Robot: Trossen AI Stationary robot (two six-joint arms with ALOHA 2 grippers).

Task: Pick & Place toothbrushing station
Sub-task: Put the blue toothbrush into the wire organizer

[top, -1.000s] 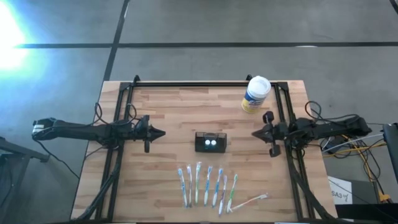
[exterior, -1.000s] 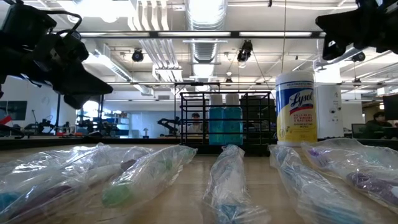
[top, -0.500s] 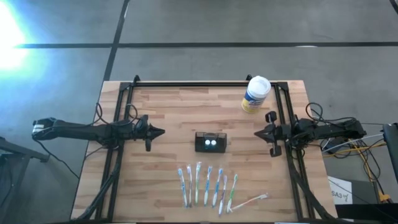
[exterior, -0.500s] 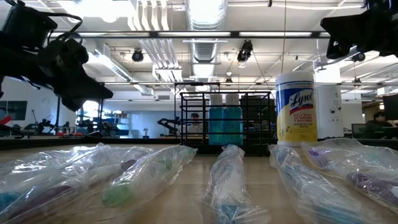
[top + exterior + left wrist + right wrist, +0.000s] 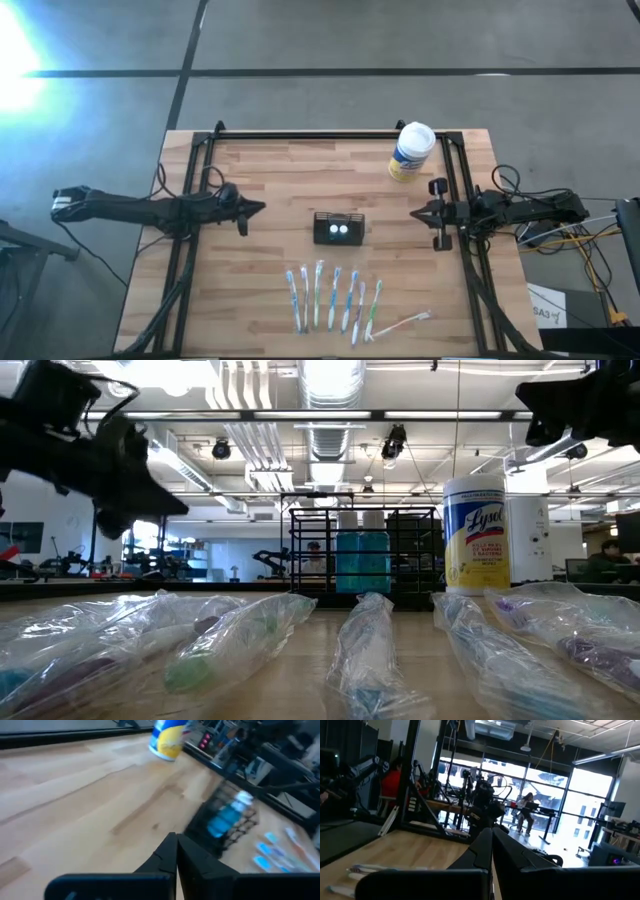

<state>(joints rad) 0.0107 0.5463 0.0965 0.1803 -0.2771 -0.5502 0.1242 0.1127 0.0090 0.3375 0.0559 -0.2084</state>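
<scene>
The toothbrushing station [image 5: 339, 228] sits mid-counter [image 5: 280, 170], untouched. Left tool [image 5: 260, 208] is pinched shut on nothing, right tool [image 5: 414, 214] too (parked). I'd spread the left fingers before approaching.

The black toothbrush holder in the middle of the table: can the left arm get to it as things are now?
Probably yes. The left pincer, shut, hangs at the table's left side, pointing toward the toothbrush holder, with only bare table between them. The toothbrushes lie nearer the front edge, out of that path.
</scene>
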